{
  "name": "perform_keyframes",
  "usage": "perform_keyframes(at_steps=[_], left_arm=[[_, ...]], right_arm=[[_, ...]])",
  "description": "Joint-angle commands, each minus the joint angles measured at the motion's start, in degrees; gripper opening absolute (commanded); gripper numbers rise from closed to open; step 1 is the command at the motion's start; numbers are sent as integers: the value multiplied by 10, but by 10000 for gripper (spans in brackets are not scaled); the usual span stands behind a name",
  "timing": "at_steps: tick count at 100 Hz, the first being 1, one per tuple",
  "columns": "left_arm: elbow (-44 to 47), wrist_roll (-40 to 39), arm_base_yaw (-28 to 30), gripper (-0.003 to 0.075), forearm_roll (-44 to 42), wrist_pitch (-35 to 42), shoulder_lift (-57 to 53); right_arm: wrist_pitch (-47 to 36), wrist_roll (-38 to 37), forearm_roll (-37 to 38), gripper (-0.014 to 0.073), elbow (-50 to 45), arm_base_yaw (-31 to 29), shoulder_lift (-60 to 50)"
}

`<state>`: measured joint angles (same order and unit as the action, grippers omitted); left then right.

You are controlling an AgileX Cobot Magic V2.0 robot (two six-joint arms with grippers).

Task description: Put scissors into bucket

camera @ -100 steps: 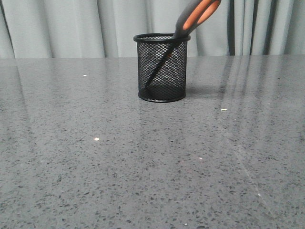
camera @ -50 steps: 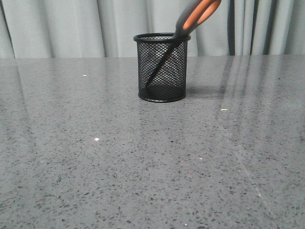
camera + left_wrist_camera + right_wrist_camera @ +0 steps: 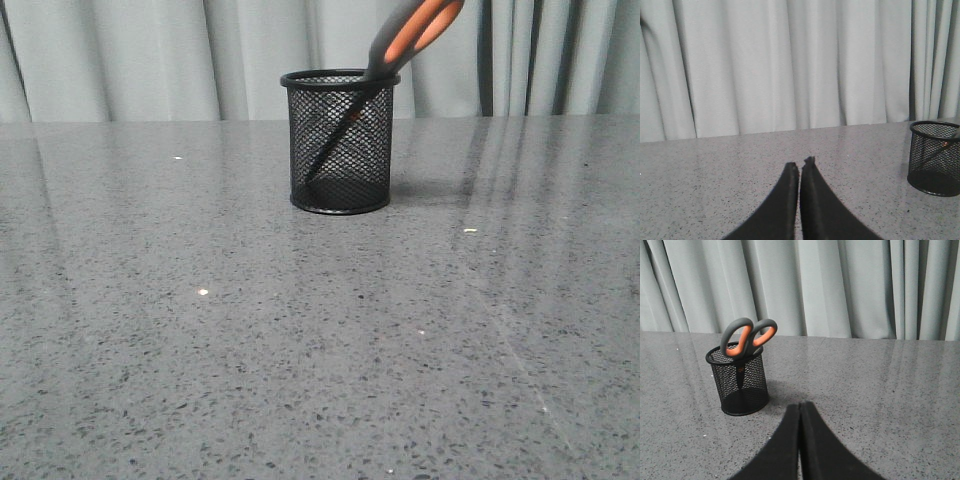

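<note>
The black wire-mesh bucket [image 3: 339, 141] stands upright on the grey table, toward the back middle. The scissors [image 3: 412, 34] stand inside it, blades down, with the grey and orange handle loops leaning out over the rim to the right. The right wrist view shows the bucket [image 3: 739, 382] with the scissors' handles [image 3: 746, 336] rising above the rim. In the left wrist view the bucket [image 3: 935, 157] sits at the edge. My left gripper [image 3: 800, 164] and my right gripper [image 3: 800, 405] are both shut on nothing, each well away from the bucket. Neither arm shows in the front view.
The speckled grey table [image 3: 300, 340] stretches wide around the bucket. Pale grey curtains [image 3: 150, 60] hang behind its far edge. A few small bright specks [image 3: 203, 292] lie on the surface.
</note>
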<state>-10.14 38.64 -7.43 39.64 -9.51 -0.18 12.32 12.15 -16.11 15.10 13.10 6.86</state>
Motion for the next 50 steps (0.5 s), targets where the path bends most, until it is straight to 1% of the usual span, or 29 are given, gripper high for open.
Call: perform_keyframes(at_steps=[1, 12, 17, 19, 22, 25, 31, 35, 39, 50], left_arm=[[-14, 0, 1, -19, 10, 37, 0], [-14, 0, 1, -19, 5, 39, 0], [-14, -18, 1, -19, -43, 40, 2], [-14, -40, 1, -19, -61, 40, 2], [-11, -82, 1, -20, -117, 40, 2], [-7, -148, 2, -19, -169, 41, 2], [11, -253, 6, -20, -278, 49, 2], [25, -306, 12, -20, -319, 52, 2], [44, -334, 17, -19, -342, 57, 2], [101, -344, 25, -20, -342, 62, -16]], right_arm=[[-49, 2, 0, -66, 16, -3, 5], [-49, 2, 0, -66, 16, -3, 5], [-49, 2, 0, -66, 16, -3, 5], [-49, 2, 0, -66, 16, -3, 5], [-49, 2, 0, -66, 16, -3, 5], [-49, 2, 0, -66, 16, -3, 5], [-49, 2, 0, -66, 16, -3, 5], [-49, 2, 0, -66, 16, -3, 5], [-49, 2, 0, -66, 16, -3, 5], [-49, 2, 0, -66, 16, -3, 5]])
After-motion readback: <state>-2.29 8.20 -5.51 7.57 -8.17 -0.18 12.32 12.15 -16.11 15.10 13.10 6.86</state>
